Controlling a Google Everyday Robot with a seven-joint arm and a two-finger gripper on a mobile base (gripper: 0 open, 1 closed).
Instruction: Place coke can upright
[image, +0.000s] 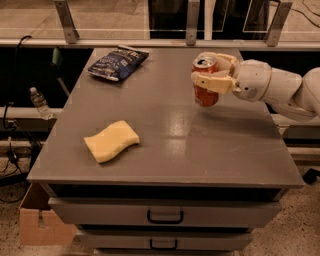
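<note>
Gripper (210, 70) clamped on can (206, 94), upright, over table (200, 150) right-rear. Placing step. Nxt: lower till seated, then release.

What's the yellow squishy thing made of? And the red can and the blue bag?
The sponge looks like soft foam: matte yellow, wavy-edged. The coke can, held in the pincer over the far right side of the table, looks like painted metal, silvery on top. The chip bag seems crinkly plastic foil, faintly shiny.
</note>
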